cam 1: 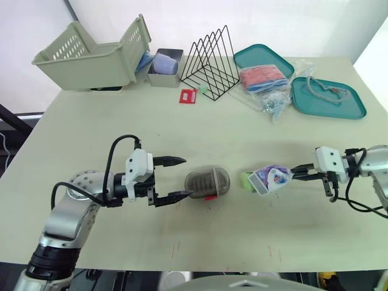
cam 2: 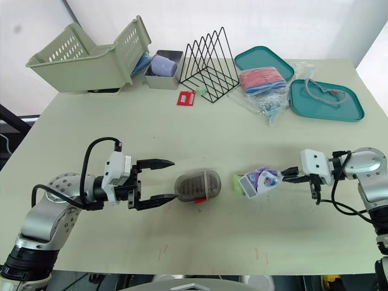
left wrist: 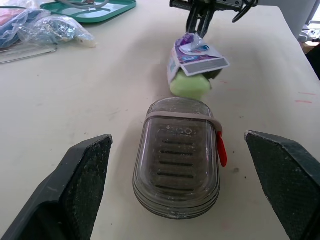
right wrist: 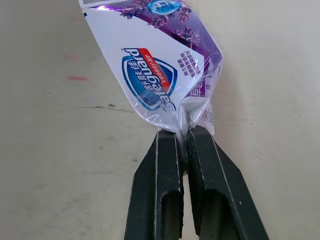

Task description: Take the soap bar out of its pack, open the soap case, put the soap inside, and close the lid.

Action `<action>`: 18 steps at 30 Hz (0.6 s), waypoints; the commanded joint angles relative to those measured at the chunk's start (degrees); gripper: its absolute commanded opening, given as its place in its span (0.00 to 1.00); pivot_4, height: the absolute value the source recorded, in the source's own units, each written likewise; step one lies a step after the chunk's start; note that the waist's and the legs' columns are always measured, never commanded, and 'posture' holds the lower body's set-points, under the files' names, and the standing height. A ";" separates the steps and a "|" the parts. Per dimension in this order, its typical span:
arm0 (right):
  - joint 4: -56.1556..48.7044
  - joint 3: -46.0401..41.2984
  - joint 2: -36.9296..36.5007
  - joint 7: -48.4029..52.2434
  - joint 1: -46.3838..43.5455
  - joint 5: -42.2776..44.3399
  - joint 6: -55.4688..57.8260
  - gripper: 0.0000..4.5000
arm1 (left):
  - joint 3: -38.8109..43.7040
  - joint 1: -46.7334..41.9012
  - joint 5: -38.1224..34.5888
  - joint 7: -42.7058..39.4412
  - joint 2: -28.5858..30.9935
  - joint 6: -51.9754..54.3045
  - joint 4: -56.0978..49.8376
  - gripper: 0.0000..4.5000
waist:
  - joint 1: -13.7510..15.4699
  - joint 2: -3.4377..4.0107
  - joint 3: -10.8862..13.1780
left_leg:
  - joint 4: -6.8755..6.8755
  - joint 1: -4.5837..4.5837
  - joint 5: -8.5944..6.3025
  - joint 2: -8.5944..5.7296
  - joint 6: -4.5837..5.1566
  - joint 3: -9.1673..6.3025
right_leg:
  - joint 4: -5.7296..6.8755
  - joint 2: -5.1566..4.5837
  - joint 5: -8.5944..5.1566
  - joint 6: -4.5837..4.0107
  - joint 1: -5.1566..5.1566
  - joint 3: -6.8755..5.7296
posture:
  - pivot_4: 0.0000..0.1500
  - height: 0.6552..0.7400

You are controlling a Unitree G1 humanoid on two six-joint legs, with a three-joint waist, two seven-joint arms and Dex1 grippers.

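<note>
Right gripper (right wrist: 184,137): fingers pressed together on the crimped end of the soap pack (cam 1: 273,177), a white and purple wrapper. The pack's far, open end points towards the robot's left, and the pale green soap bar (left wrist: 190,86) sticks partly out of it, resting on the table (cam 1: 182,127).

Left gripper (cam 2: 173,179): fingers spread wide, flanking the near end of the soap case (cam 1: 208,182) without touching it.

The soap case, a smoky translucent oval with a grey band and a red tab, lies flat with its lid shut, between the two grippers. The soap bar lies just beside its far end, apart from it.

Far table edge: green basket (cam 1: 91,51), black wire rack (cam 1: 212,57), two teal trays (cam 1: 330,100).
</note>
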 commanded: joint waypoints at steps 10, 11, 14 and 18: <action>-1.48 -7.20 -7.25 -6.17 3.43 -2.29 -0.37 0.00 | -0.03 -0.52 -0.04 0.26 0.22 -1.36 0.09 1.00 | -0.22 0.00 0.01 | -0.05 0.05 -0.01 0.02 0.01 0.10 | 0.00 0.02 -0.01 0.01 -0.02 0.09 | 1.00 1.00; -1.64 -7.16 -7.37 -6.27 3.52 -2.55 -0.72 0.00 | -0.23 -0.74 0.02 0.18 0.17 -1.39 0.25 1.00 | -0.20 0.00 0.01 | -0.07 0.06 -0.01 0.02 0.01 0.11 | 0.00 0.03 -0.01 0.01 -0.03 0.10 | 1.00 1.00; -1.89 -7.20 -7.58 -7.04 3.54 -3.41 -2.22 0.00 | -0.79 -1.37 0.10 0.07 0.04 -1.45 0.59 1.00 | -0.13 0.00 0.01 | -0.07 0.05 -0.01 0.02 0.01 0.14 | -0.02 0.02 -0.01 0.01 -0.03 0.12 | 1.00 1.00; -1.69 -6.99 -8.25 -7.66 2.73 -4.71 -5.67 0.00 | -1.32 -1.74 0.03 -0.11 0.16 -1.68 0.83 1.00 | -0.08 0.00 0.01 | -0.07 0.05 -0.01 0.02 0.01 0.14 | -0.02 0.02 -0.01 0.01 -0.04 0.12 | 1.00 1.00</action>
